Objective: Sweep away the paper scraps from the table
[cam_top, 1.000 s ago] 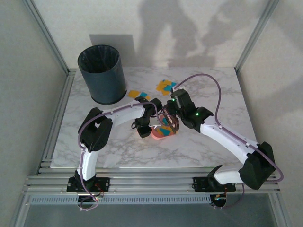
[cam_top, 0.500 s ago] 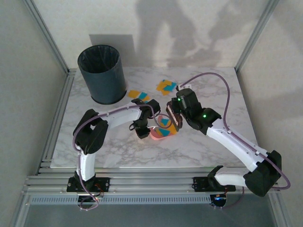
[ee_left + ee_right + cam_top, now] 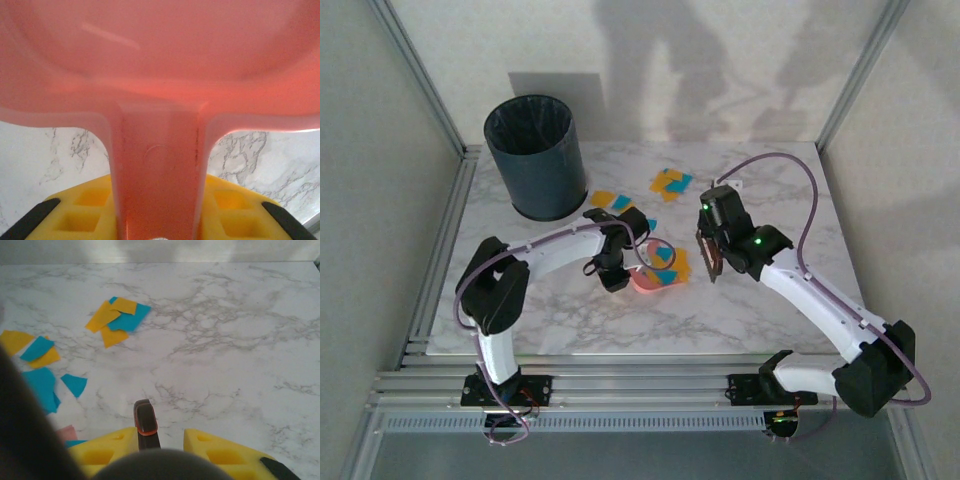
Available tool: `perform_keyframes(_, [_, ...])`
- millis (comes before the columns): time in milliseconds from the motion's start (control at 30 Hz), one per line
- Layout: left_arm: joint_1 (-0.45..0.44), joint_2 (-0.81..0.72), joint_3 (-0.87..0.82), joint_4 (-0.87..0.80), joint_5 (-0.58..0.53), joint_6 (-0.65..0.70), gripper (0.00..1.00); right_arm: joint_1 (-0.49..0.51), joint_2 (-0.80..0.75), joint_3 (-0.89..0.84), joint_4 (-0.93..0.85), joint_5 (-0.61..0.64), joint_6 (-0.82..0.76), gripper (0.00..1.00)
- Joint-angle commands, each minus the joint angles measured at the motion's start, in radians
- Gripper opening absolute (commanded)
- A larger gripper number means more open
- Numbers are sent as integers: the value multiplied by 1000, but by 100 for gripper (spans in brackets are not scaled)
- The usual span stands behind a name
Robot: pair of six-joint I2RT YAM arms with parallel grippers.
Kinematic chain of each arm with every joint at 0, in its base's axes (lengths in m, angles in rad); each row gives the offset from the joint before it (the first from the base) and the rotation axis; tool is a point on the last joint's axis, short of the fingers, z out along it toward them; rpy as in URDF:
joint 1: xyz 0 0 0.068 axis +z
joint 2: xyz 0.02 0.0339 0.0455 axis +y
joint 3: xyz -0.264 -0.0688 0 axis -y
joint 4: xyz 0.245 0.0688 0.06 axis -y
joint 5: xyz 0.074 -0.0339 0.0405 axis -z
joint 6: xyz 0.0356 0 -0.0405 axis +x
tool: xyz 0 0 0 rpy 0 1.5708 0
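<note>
The paper scraps, orange and teal, lay in a few groups on the table. One bunch was near the middle of the far edge, and a smaller bunch was to its left, close to the bin. A single teal bit lay nearer the centre. Several pieces were already inside the pink dustpan, about in the middle of the table. I could not tell whether the dustpan rested on the marble or was lifted a little.

The left gripper was clenched on the handle of the dustpan, with one yellow finger on each side of it. The right gripper was clenched on the dark, orange-rimmed handle of what looked like a small brush. From above, the brownish head of this brush hung just to the right of the dustpan, not touching it.

The bin, round and dark with a black liner, stood at the far left corner of the table.
</note>
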Motion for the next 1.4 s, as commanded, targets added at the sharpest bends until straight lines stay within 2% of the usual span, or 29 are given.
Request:
perform_keyframes(0, [17,-44,-28,-5,15,18,0,-10,11,-15,-5,48,37,0])
perform_keyframes(500, [19,-59,-95,-49,-3,-2,0,-6,79,-32,20,11,93,0])
perform_keyframes(900, [-5,-10,-49,-71,13,18,0,104,148,-37,16,142,194,0])
perform_keyframes(1367, [-16,56,-16,-86,1,14,0,183,175,-44,113,30,203,0])
